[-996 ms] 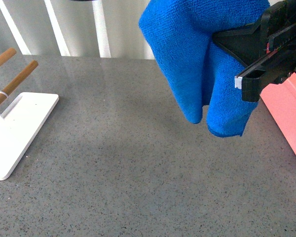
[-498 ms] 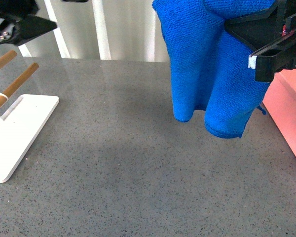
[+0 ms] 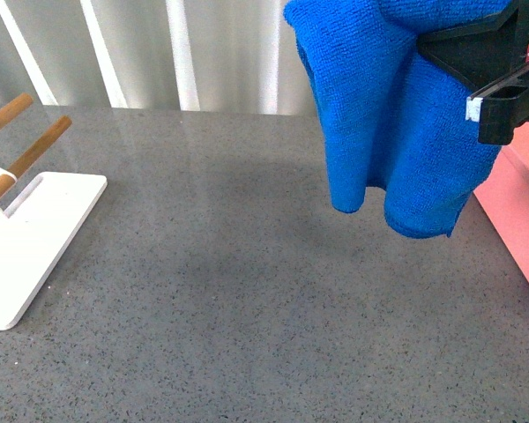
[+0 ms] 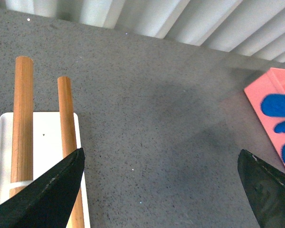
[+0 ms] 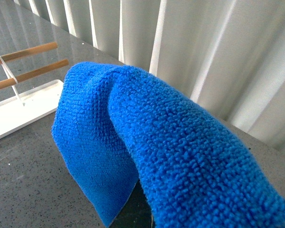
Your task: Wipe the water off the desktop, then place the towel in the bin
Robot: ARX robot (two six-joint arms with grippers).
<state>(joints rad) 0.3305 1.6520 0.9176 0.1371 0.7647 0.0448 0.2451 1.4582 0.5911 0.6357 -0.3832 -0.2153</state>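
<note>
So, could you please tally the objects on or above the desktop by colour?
Blue: 1 (towel)
Pink: 1 (bin)
White: 1 (base)
Wood brown: 2 (wooden rods)
Total: 5

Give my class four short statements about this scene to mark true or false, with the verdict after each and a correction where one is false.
1. The towel lies flat on the desktop. False: it hangs from the right gripper, raised above the desktop.
2. The bin is salmon pink. True.
3. The left gripper is holding one of the wooden rods. False: its jaws are wide open and empty.
4. The wooden rods belong to a flat white base at the left of the front view. True.
</note>
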